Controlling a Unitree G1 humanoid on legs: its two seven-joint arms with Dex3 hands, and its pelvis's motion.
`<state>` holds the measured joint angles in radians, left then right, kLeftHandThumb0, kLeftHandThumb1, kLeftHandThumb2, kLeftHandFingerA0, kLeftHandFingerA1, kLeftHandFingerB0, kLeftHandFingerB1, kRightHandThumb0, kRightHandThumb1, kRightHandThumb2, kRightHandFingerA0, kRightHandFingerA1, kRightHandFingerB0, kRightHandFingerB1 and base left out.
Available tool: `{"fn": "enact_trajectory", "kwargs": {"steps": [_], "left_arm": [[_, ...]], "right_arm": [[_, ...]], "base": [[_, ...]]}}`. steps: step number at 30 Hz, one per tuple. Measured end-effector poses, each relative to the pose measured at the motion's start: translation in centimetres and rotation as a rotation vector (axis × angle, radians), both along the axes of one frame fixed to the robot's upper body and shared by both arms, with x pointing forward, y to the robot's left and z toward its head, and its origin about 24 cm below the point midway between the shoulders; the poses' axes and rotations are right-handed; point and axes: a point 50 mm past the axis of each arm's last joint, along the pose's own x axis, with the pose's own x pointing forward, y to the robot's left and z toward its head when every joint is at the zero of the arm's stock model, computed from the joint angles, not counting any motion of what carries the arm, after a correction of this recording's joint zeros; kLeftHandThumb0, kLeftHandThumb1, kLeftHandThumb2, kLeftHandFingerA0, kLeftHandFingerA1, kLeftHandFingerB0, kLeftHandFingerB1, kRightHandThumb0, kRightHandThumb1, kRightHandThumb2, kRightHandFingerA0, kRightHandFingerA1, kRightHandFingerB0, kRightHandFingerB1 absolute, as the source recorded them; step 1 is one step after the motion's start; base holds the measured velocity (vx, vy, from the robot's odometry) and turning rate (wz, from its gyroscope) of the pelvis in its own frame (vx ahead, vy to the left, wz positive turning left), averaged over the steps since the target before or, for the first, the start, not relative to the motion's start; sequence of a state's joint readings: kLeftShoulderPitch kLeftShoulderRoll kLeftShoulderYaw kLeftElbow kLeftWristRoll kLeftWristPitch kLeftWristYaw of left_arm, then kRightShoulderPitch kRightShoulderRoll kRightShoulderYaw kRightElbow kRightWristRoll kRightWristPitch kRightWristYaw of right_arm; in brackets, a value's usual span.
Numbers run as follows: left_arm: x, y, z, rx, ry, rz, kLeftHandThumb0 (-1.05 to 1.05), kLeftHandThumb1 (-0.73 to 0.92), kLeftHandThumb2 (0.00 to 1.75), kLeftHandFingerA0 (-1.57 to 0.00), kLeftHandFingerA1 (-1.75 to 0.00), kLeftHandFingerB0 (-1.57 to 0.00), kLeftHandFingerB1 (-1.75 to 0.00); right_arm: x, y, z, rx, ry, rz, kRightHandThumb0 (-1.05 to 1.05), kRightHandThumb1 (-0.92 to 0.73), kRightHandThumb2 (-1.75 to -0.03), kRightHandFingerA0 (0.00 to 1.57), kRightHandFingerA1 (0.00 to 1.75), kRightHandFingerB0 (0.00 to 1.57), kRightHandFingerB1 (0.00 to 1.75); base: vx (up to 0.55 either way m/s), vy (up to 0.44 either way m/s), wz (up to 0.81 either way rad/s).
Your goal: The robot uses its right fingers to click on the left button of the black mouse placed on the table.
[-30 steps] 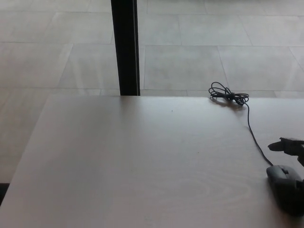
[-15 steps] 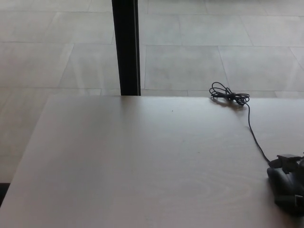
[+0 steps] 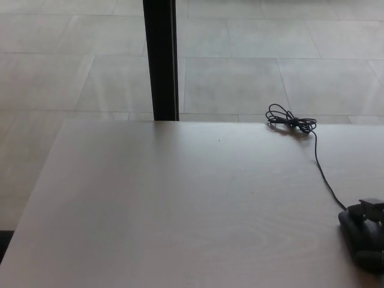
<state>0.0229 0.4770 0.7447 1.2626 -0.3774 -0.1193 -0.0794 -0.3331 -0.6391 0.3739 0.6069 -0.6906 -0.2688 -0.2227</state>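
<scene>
Filling most of the head view, a pale wooden table [image 3: 180, 204] is seen before a floor of large grey tiles [image 3: 270, 54], with a black post [image 3: 161, 60] rising behind the far edge. The black mouse [image 3: 360, 237] is found at the table's right edge; its cable [image 3: 321, 171] is led back to a coiled bundle [image 3: 290, 121]. A fingertip of the right hand [image 3: 372, 210] is laid on the mouse's front; whether the hand is open or closed cannot be told.

Single head view, set high, angled down and forward across pale worktop [image 3: 180, 204]. Near edge cropped at bottom; far edge mid-frame, tiled floor [image 3: 270, 72] and dark post [image 3: 161, 60] beyond.
</scene>
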Motion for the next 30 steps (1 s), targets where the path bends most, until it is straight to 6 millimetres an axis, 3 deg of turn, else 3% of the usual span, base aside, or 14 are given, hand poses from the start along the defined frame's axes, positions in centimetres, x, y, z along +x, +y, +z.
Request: {"fn": "enact_trajectory", "kwargs": {"steps": [1,2,3,11,12,13,19,20,21,22,27,28,29,30], "left_arm": [[0.0,0.0,0.0,0.000,0.001,-0.001,-0.80,0.92,0.68,-0.66,-0.55,-0.54,-0.47],[0.0,0.0,0.0,0.000,0.001,-0.002,-0.80,0.92,0.68,-0.66,-0.55,-0.54,-0.47],[0.0,0.0,0.0,0.000,0.001,-0.002,-0.80,0.92,0.68,-0.68,-0.56,-0.56,-0.47],[0.2,0.0,0.1,-0.001,-0.010,0.003,-0.80,0.92,0.68,-0.64,-0.56,-0.56,-0.48],[0.3,0.0,0.1,-0.001,-0.014,0.004,-0.80,0.92,0.67,-0.69,-0.55,-0.58,-0.48],[0.3,0.1,0.1,0.000,-0.016,0.005,-0.79,0.92,0.68,-0.72,-0.55,-0.59,-0.48],[0.4,0.2,0.2,0.002,-0.024,0.009,-0.80,0.92,0.68,-0.71,-0.55,-0.55,-0.48],[0.4,0.2,0.2,0.002,-0.025,0.010,-0.80,0.92,0.69,-0.71,-0.56,-0.54,-0.48],[0.4,0.2,0.2,0.001,-0.026,0.011,-0.80,0.92,0.68,-0.71,-0.55,-0.55,-0.48],[0.4,0.2,0.2,0.001,-0.026,0.011,-0.84,0.76,0.86,-0.69,-0.62,-0.51,-0.54],[0.5,0.2,0.3,0.004,-0.022,0.007,-0.79,0.92,0.70,-0.69,-0.53,-0.54,-0.46],[0.5,0.2,0.3,0.004,-0.020,0.005,-0.79,0.92,0.70,-0.71,-0.53,-0.53,-0.46],[0.5,0.2,0.3,0.005,-0.019,0.004,-0.77,0.73,1.10,-0.63,-0.64,-0.50,-0.58],[0.5,0.2,0.3,0.006,-0.018,0.003,-0.81,0.92,0.68,-0.73,-0.53,-0.55,-0.46]], "right_arm": [[0.0,0.0,0.0,-0.002,0.000,0.002,-0.66,-0.66,-1.05,0.36,0.56,0.39,0.53],[0.0,0.0,-0.1,-0.003,-0.001,0.003,-0.68,-0.83,-0.65,0.40,0.44,0.45,0.37],[-0.1,0.0,-0.2,-0.004,-0.002,0.004,-0.65,-0.67,-1.07,0.30,0.54,0.35,0.52],[-0.2,0.8,-0.7,-0.029,-0.007,0.042,-0.71,-0.70,-1.07,0.27,0.54,0.37,0.53],[-0.3,0.8,-0.8,-0.034,-0.005,0.049,-0.69,-0.86,-0.66,0.33,0.45,0.41,0.35],[-0.4,0.9,-0.8,-0.040,-0.003,0.056,-0.71,-0.70,-1.08,0.25,0.54,0.37,0.53],[-1.0,0.6,-1.3,-0.083,-0.001,0.077,-0.71,-0.68,-1.07,0.25,0.56,0.40,0.55],[-1.1,0.5,-1.4,-0.090,0.000,0.079,-0.72,-0.78,-0.68,0.30,0.51,0.43,0.39],[-1.3,0.3,-1.5,-0.096,0.002,0.080,-0.71,-0.84,-0.65,0.33,0.50,0.44,0.36],[-1.4,0.1,-1.6,-0.103,0.005,0.078,-0.69,-0.68,-1.07,0.20,0.54,0.39,0.55],[-2.1,-0.6,-2.2,-0.119,0.020,0.065,-0.69,-0.69,-1.07,0.20,0.53,0.39,0.55],[-2.1,-0.7,-2.3,-0.119,0.021,0.064,-0.69,-0.85,-0.66,0.31,0.47,0.41,0.36],[-2.2,-0.8,-2.3,-0.120,0.020,0.063,-0.70,-0.86,-0.66,0.31,0.47,0.41,0.36],[-2.2,-0.9,-2.4,-0.121,0.020,0.063,-0.69,-0.69,-1.07,0.20,0.53,0.40,0.55]], "base": [[0.00,0.000,0.00],[0.00,0.000,0.00],[0.00,0.000,0.00],[0.00,0.000,0.00],[0.00,0.000,0.00],[0.00,0.000,0.00],[0.00,0.000,0.00],[0.00,0.000,0.00],[0.00,0.000,0.00],[0.00,0.000,0.00],[0.00,0.000,0.00],[0.00,0.000,0.00],[0.00,0.000,0.00],[0.00,0.000,0.00]]}}
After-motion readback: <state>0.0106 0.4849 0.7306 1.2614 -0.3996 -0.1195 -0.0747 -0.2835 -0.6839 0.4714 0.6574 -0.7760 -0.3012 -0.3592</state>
